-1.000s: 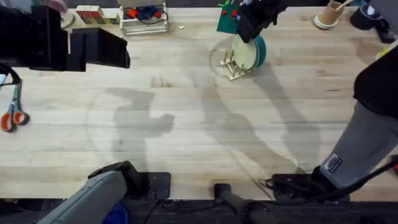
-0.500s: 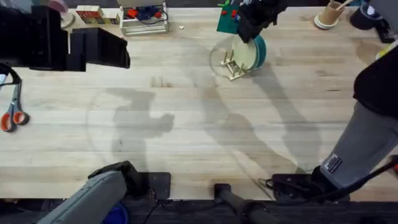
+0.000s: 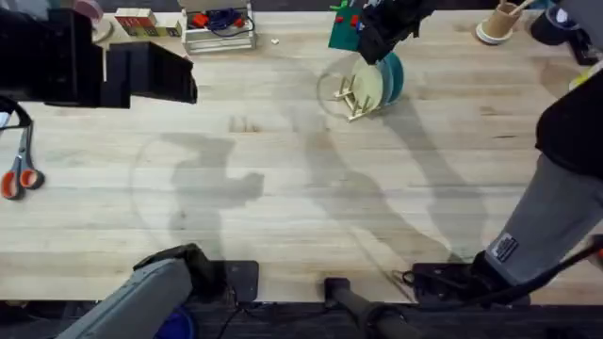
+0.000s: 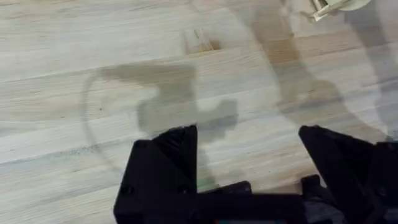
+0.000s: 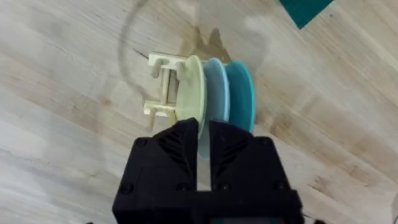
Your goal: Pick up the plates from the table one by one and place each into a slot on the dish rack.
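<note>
The right gripper [image 5: 203, 146] hides part of the light blue plate [image 5: 214, 87]; its jaws are opening around that plate's rim, upright in the dish rack [image 5: 165, 87] between 2 others. Left gripper [image 4: 249, 155] jaws wide.

table [image 3: 283, 188]: matt grained wood | dish rack [image 5: 163, 87]: pale wood | plates [image 5: 211, 93]: smooth, matt

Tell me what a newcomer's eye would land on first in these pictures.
First, the plates standing on edge in the small dish rack at the far middle of the table: cream, pale blue and teal side by side. The right gripper sits right over them, just opening around the pale blue one's rim. The left gripper hangs open over bare wood.
</note>
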Robot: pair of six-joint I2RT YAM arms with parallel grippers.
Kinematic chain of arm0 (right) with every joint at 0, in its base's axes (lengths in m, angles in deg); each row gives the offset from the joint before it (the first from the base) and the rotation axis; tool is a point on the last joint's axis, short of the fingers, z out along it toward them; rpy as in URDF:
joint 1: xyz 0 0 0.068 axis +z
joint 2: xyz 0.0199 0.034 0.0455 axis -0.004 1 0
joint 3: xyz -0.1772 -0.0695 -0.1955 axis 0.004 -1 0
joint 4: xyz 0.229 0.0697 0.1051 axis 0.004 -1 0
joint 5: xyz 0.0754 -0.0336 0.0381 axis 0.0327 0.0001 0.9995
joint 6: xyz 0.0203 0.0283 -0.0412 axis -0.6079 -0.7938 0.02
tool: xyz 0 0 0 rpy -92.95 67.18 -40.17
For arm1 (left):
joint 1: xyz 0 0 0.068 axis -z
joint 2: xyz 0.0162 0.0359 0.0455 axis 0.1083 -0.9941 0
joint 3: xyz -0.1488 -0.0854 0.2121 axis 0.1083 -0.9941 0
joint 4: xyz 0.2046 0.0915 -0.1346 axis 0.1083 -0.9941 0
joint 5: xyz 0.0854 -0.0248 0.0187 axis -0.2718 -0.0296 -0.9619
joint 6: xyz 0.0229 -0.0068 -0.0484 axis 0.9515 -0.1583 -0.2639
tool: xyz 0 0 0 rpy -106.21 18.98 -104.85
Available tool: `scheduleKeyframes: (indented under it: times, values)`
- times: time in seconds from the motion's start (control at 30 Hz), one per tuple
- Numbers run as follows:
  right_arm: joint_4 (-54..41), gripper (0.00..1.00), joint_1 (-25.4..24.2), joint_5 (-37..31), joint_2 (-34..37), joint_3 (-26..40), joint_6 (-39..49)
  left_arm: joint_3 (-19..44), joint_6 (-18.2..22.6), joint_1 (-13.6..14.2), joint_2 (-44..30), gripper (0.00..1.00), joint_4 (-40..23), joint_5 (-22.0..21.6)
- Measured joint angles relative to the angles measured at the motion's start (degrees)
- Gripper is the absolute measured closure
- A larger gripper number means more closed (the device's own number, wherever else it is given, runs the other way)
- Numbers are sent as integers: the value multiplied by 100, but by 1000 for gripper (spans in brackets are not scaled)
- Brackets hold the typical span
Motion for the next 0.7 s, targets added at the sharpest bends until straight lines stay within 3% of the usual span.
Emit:
scheduleKeyframes:
  times: [0.7]
  values:
    - [-211, 883, 0, -1, -251, 0, 0, 0, -2, 0, 0, 6, 0, -1]
